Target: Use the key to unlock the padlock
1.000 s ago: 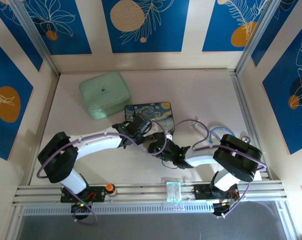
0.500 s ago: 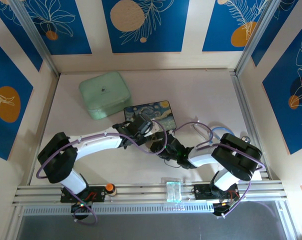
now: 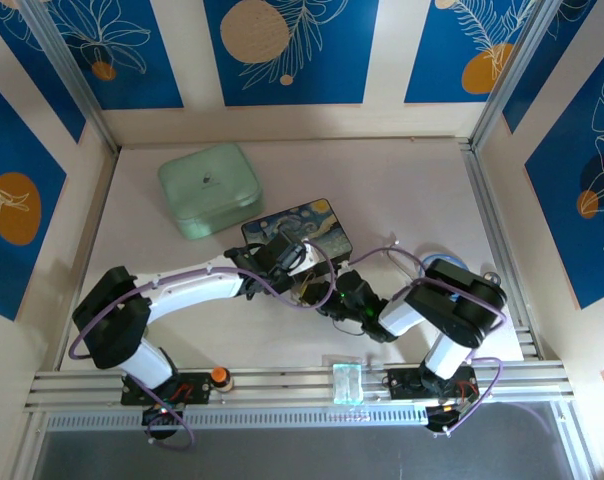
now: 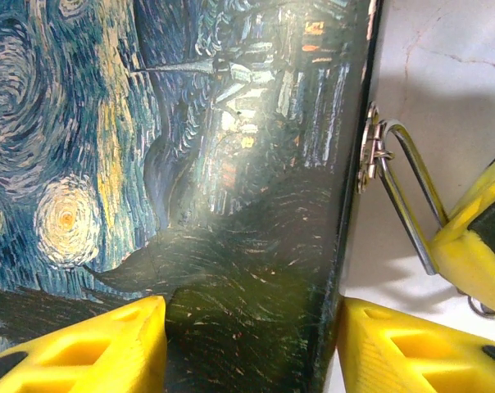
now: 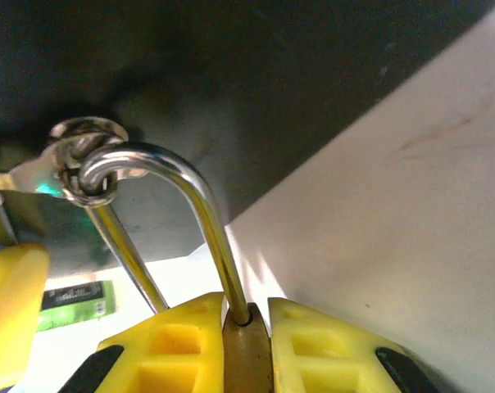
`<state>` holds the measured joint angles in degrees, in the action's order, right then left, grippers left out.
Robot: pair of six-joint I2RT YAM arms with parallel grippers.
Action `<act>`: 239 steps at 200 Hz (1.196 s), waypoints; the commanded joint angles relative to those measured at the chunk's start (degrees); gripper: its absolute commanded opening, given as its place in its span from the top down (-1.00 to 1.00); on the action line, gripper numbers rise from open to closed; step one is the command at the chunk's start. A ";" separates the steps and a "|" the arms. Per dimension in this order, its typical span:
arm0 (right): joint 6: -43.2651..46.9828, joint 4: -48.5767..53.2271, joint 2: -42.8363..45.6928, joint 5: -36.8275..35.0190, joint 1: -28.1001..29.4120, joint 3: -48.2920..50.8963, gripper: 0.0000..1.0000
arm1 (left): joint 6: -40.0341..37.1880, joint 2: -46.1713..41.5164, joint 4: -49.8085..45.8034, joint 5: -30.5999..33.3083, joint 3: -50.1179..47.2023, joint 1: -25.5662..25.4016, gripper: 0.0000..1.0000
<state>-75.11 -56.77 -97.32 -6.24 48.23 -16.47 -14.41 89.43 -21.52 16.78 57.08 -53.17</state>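
Padlock (image 5: 246, 362) body seemingly mostly off-frame

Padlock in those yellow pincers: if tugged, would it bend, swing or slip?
The padlock looks like solid metal, so probably stiff. Its shackle loops loosely through the clasp ring, so it likely swings. Its polished surface may slip.

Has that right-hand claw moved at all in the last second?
Yes. The right gripper, clamped on the padlock, has turned a little but barely shifted.

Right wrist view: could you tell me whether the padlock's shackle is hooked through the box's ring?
Yes, the padlock has its shackle through the ring on the box.
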 commanded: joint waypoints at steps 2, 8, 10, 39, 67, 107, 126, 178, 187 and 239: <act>-2.39 -11.43 -8.13 2.01 -1.90 1.50 0.86 | 2.56 2.83 -11.88 -5.01 -1.72 -0.89 -0.07; -2.94 -14.45 -9.57 1.83 -1.91 1.82 0.87 | 2.50 2.83 -11.88 -4.75 -1.79 -0.89 -0.07; -3.11 -15.37 -10.09 1.73 -1.95 1.97 0.87 | 2.47 2.85 -11.88 -4.67 -1.84 -0.89 -0.07; -5.33 -22.85 -14.56 1.54 -2.95 3.00 0.90 | 2.41 3.77 -12.27 -3.91 -1.67 -0.89 -0.06; -4.90 -23.10 -14.02 0.54 -3.55 4.05 0.91 | 2.60 4.09 -12.72 -4.26 -1.22 -0.90 -0.02; -8.91 -23.56 -13.47 4.04 -7.43 3.04 0.91 | 1.35 4.34 -13.20 -4.30 -1.78 -0.97 0.00; -10.15 -23.53 -12.37 3.70 -8.13 2.58 0.92 | 1.20 4.41 -13.20 -3.07 -2.14 -0.97 0.00; -9.85 -22.16 -8.74 1.50 -8.43 2.45 0.94 | 0.98 5.38 -12.67 -3.44 -2.06 -0.97 0.01; -10.28 -23.34 -9.32 1.59 -9.03 2.58 0.94 | 0.81 5.33 -12.76 -3.08 -2.08 -0.97 0.01; -8.38 -22.42 -7.04 2.26 -11.34 2.73 0.94 | 0.65 4.54 -12.19 -1.72 -3.54 -1.13 0.01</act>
<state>-84.01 -79.31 -107.11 2.02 39.62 -13.82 -13.98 91.20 -20.05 18.06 58.02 -53.67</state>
